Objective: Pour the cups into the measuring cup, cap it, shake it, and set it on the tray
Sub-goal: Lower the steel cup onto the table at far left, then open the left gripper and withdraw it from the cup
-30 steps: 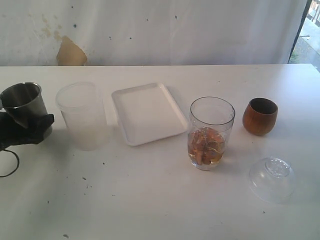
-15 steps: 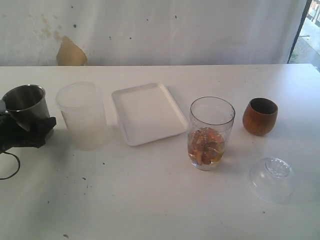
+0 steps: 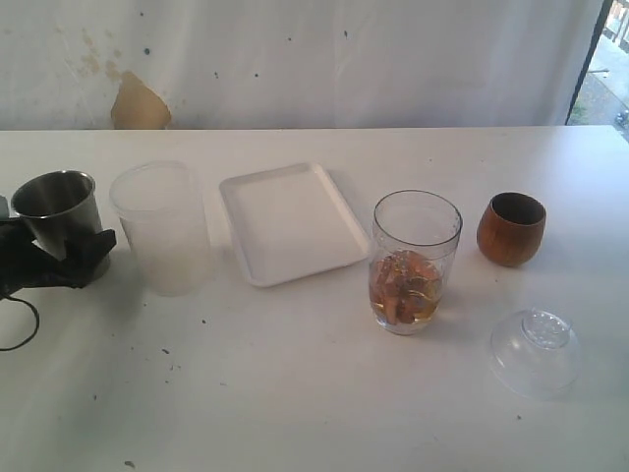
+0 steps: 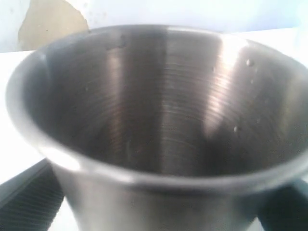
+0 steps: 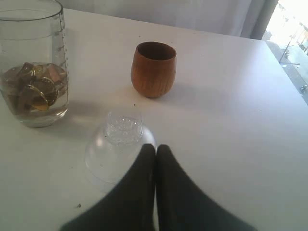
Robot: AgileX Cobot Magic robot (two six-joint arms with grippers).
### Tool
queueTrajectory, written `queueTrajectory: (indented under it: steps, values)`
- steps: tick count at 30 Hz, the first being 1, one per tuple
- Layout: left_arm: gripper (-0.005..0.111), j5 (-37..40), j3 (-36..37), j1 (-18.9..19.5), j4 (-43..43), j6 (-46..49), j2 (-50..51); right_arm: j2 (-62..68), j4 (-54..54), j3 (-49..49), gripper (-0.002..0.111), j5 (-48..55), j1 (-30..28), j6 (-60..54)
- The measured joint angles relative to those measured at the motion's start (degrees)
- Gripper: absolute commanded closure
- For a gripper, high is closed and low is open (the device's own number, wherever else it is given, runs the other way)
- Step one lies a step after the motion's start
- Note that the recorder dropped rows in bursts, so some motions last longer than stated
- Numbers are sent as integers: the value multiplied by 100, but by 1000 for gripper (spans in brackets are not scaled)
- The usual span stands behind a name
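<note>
The steel tumbler (image 3: pixel 59 208) stands upright on the table at the far left, and its empty inside fills the left wrist view (image 4: pixel 163 115). My left gripper (image 3: pixel 59 254) is open around its lower wall, with thin slivers of table showing between the dark fingers (image 4: pixel 24 202) and the steel. The measuring cup (image 3: pixel 416 261) stands right of centre with coins and amber liquid in its bottom (image 5: pixel 33 72). Further right is the wooden cup (image 3: pixel 511 228) (image 5: pixel 154 70). The white tray (image 3: pixel 290 221) lies empty at centre. My right gripper (image 5: pixel 155 147) is shut and empty, high over the table and well away from the clear dome lid (image 5: pixel 118 149).
A frosted plastic cup (image 3: pixel 160 226) stands between the steel tumbler and the tray, close to my left gripper. The dome lid (image 3: pixel 534 349) lies at the front right. A cable loop (image 3: pixel 18 324) trails below the left arm.
The steel tumbler has gone from tilted and raised to upright on the table, a little to the right. The left jaws have widened off its wall. The right gripper has not moved.
</note>
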Motion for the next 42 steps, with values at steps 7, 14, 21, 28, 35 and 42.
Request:
queueTrajectory:
  steps: [7,14,21,28,35,42]
  values:
    - [10,14,0,0,0,-223,-28,0,0,0,108,0,0,0]
    - [10,19,297,0,-78,-303,-381,0,0,0,108,0,0,0]
    - [10,28,745,0,-128,-280,-878,0,0,0,108,0,0,0]
    - [10,28,1028,0,-152,-266,-1316,0,0,0,108,0,0,0]
    - [10,28,1091,0,-274,-254,-1856,0,0,0,108,0,0,0]
    - [10,4,1103,0,-1102,-254,-2296,0,0,0,108,0,0,0]
